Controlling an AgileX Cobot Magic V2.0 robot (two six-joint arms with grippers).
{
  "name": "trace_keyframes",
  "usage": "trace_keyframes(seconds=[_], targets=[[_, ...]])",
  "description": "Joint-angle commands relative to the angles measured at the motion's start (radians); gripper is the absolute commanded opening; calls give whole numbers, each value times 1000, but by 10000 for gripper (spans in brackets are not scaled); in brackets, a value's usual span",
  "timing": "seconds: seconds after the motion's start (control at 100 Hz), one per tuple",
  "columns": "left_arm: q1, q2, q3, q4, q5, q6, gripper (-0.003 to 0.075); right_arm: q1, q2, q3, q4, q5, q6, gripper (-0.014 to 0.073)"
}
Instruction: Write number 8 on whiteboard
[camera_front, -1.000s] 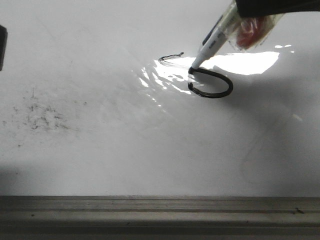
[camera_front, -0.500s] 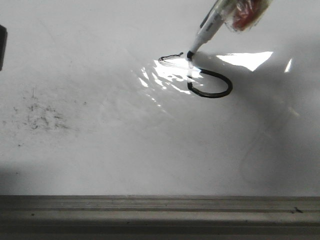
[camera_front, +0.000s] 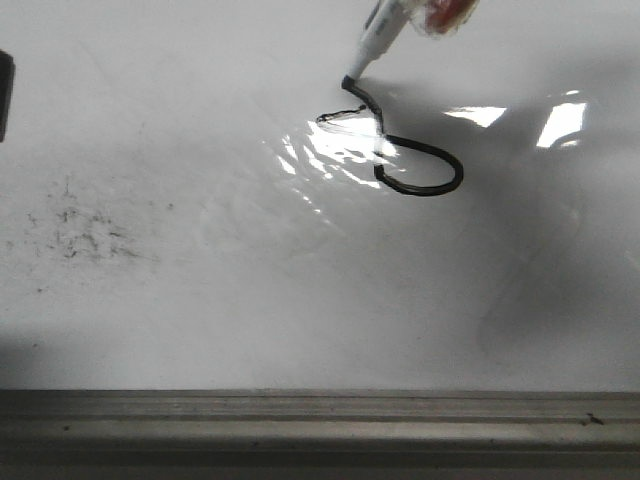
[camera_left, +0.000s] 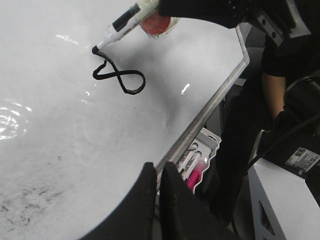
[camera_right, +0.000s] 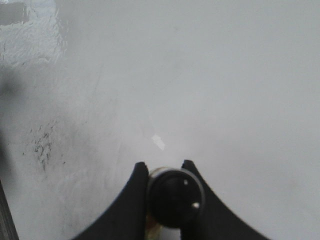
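Note:
The whiteboard (camera_front: 250, 300) fills the front view, with glare near its middle. On it runs the black line of the number 8 (camera_front: 425, 170): one rounded loop plus a stroke curving away to the marker's tip. In the left wrist view the number 8 (camera_left: 119, 76) reads as a sideways crossed loop with one open end. The white marker (camera_front: 372, 42) leans down from the top, its tip touching the end of the line. My right gripper (camera_right: 165, 167) is shut on the marker's barrel (camera_right: 172, 192). My left gripper (camera_left: 159, 172) is shut on nothing, above the board's edge.
A grey metal ledge (camera_front: 320, 420) runs along the board's near edge. Black ink specks (camera_front: 80, 225) lie at the left. A tray with spare markers (camera_left: 196, 159) hangs past the ledge. A person in dark clothes (camera_left: 285, 75) stands beside the board.
The marker tip has moved away and to the left from the loop's top. It has drawn a new curved stroke crossing the thin older line. The right arm still holds the marker to the board.

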Motion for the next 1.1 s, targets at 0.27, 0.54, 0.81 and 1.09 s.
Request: trace_keyframes(seconds=[0.27, 0.54, 0.81, 1.09], targets=[[-2, -1, -29, -43, 1, -1, -20, 100, -217, -21, -41, 120, -31, -63], [-2, -1, -29, -43, -26, -1, -20, 155, -224, -21, -13, 216, -31, -63], [-2, -1, -29, -43, 11, 69, 240, 246, -211, -21, 19, 241, -31, -65], [-2, -1, -31, -95, 125, 412, 337, 377, -102, -21, 30, 229, -31, -65]])
